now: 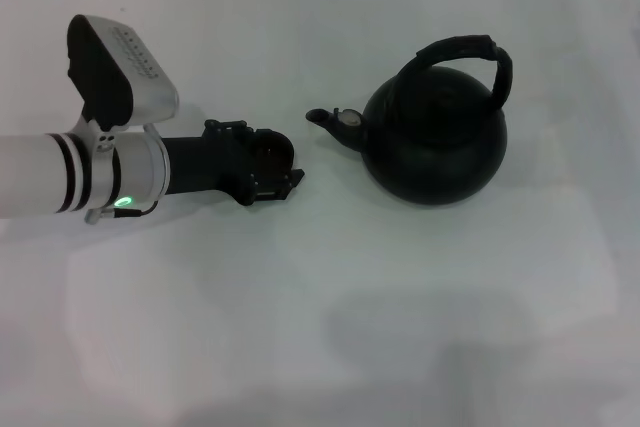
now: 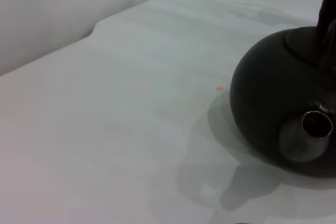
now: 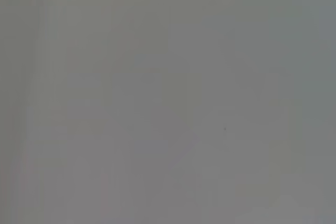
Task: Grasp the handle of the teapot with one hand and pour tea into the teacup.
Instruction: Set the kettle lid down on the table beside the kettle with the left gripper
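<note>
black teapot [image 1: 436,137] sits on my white bench [image 1: 300,327], right of middle, handle [image 1: 470,52] arched over it, spout [image 1: 325,119] pointing left at my left gripper [image 1: 280,172] nearby. i cannot tell whether that gripper is released.

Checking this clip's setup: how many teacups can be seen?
1. One dark teacup shows, between the left claw's fingers; the teapot sits on the table, right of the left claw.

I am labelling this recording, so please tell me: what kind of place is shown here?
Probably a plain test bench, not a kitchen: a bare white tabletop, only a round dark cast-iron-looking teapot and a small dark cup on it, and the robot's left gripper reaching in beside the spout. A blank pale wall stands behind.
</note>
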{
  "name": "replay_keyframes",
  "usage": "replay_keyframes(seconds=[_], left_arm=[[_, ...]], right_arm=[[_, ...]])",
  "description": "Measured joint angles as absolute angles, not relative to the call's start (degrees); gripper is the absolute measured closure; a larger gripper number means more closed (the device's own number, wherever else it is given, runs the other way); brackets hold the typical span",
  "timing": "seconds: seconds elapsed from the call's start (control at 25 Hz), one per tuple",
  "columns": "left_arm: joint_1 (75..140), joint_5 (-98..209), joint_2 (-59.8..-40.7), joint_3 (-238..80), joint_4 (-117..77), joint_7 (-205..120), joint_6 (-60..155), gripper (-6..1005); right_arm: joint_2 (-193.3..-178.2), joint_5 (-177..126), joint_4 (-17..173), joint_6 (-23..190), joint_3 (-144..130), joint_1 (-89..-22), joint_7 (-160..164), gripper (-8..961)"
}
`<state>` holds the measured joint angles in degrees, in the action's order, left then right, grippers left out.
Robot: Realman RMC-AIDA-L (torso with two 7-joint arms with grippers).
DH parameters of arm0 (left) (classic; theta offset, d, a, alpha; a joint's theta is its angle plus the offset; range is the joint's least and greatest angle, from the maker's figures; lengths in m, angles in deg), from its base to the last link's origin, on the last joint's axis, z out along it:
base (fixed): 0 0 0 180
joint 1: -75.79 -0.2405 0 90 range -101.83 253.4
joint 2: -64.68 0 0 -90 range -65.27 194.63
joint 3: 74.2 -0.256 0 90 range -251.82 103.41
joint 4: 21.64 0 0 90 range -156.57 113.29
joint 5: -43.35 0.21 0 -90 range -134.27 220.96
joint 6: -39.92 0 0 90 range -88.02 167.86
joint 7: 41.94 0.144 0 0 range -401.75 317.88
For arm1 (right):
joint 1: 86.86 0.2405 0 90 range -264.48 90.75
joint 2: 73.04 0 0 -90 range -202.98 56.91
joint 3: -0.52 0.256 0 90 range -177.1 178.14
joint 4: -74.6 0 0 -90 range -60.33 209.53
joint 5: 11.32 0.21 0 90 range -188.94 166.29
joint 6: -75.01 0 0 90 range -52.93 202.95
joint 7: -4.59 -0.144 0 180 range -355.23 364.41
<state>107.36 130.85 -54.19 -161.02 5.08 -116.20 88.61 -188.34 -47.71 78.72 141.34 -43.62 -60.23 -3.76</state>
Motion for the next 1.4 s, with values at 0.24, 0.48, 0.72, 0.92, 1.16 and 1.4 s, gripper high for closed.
replay_keyframes(seconds=[0.24, 0.48, 0.72, 0.92, 1.16, 1.4], left_arm=[[107.36, 130.84, -54.18, -161.51, 5.1, -116.2, 88.4, 297], [107.19, 130.83, -54.22, -161.62, 5.35, -115.99, 88.31, 298], [107.02, 130.83, -54.28, -161.56, 5.42, -116.27, 88.14, 299], [106.95, 130.83, -54.29, -161.45, 5.47, -116.3, 88.11, 299], [106.9, 130.79, -54.3, -161.3, 5.46, -116.33, 87.84, 295], [106.9, 130.73, -54.31, -161.3, 5.46, -116.37, 87.54, 291]], right_arm=[[-188.34, -47.71, 78.58, 141.42, -43.4, -60.37, -3.76, 376], [-188.34, -47.71, 78.55, 141.46, -43.33, -60.41, -3.76, 376], [-188.34, -47.71, 78.55, 141.46, -43.45, -60.44, -3.76, 375], [-188.34, -47.71, 78.55, 141.46, -43.48, -60.5, -3.76, 375], [-188.34, -47.71, 78.55, 141.46, -43.34, -60.5, -3.76, 374], [-188.34, -47.71, 78.55, 141.5, -43.33, -60.58, -3.76, 374]])
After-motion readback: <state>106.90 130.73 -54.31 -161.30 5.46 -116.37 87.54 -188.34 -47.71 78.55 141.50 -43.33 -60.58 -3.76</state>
